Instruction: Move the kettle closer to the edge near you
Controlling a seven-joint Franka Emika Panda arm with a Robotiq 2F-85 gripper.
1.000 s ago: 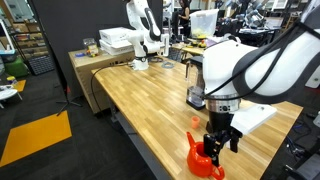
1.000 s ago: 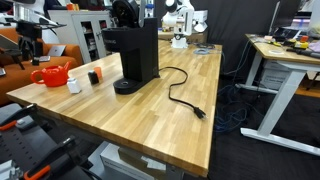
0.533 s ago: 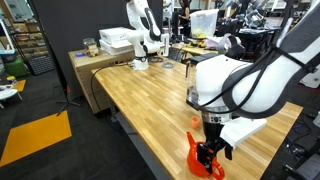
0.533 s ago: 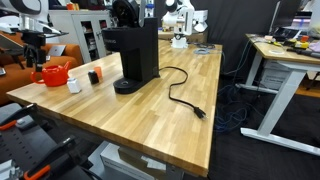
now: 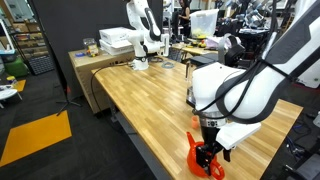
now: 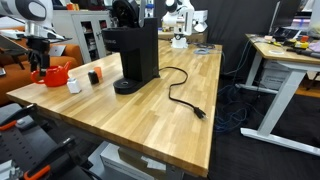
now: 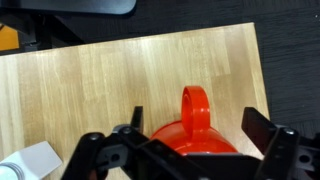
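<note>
The orange-red kettle (image 7: 190, 142) stands on the wooden tabletop near a corner and shows in both exterior views (image 5: 203, 160) (image 6: 57, 75). My gripper (image 7: 196, 117) is low over it and open. One finger (image 7: 136, 115) stands to the left of the body and the other (image 7: 256, 124) to the right, each with a gap of bare wood. The looped handle points up between them. In both exterior views the gripper (image 5: 211, 150) (image 6: 40, 68) hides part of the kettle. The table's edge (image 7: 258, 70) runs just beyond the kettle.
A tall black coffee machine (image 6: 135, 52) stands beside the kettle, and its black cord (image 6: 186, 101) trails across the table. A white cap (image 6: 74, 86) and a black cap (image 6: 94, 77) lie between the machine and the kettle. Other desks and robots stand behind.
My gripper has come down from above the kettle until its open fingers straddle the body. The kettle has not moved.
</note>
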